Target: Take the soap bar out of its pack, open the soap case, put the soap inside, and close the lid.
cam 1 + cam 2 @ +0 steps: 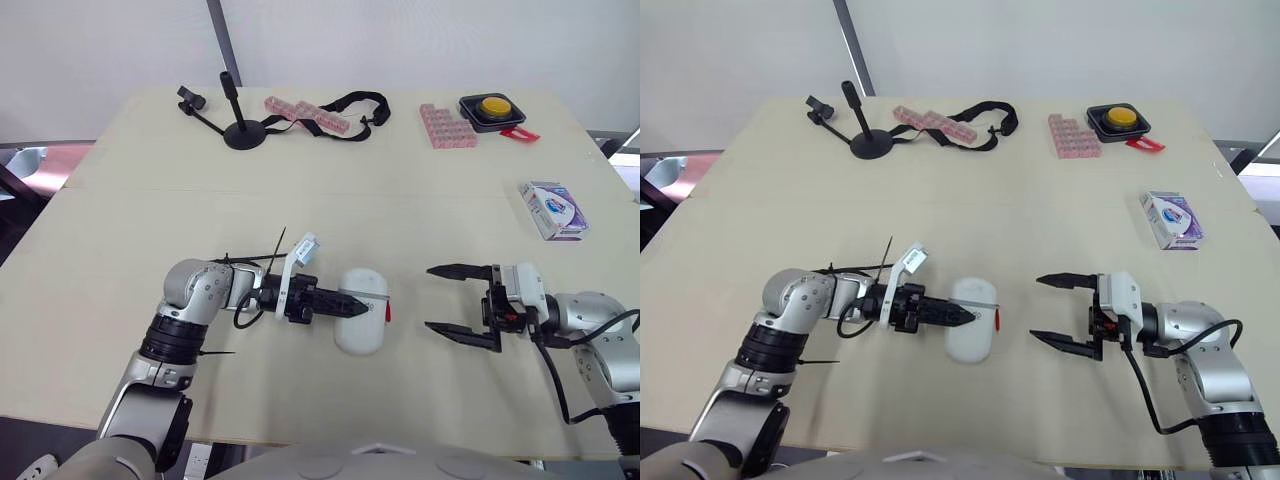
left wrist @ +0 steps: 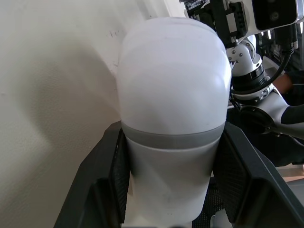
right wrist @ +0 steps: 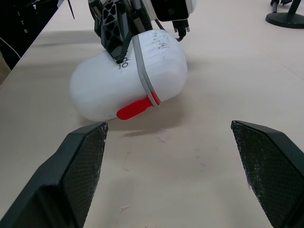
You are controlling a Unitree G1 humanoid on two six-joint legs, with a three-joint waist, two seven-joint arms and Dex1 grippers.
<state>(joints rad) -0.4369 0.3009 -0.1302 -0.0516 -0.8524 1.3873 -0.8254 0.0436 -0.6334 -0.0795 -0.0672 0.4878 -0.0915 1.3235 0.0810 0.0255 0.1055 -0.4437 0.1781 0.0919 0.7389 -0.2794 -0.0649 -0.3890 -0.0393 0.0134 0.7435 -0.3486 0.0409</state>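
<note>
Progress: late, we judge | our left end effector (image 1: 340,302) clamps the closed white oval plastic soap case (image 1: 362,327), near-centre table (image 1: 300,200) | right end effector (image 1: 432,297) spread, empty | white-and-purple soap pack (image 1: 553,209) far right.

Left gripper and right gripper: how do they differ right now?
The left gripper is shut on the white soap case; the right gripper is open and empty. The left gripper touches the case; the right gripper sits apart, facing its red tab. Both lie low over the table, pointing toward each other.
</note>
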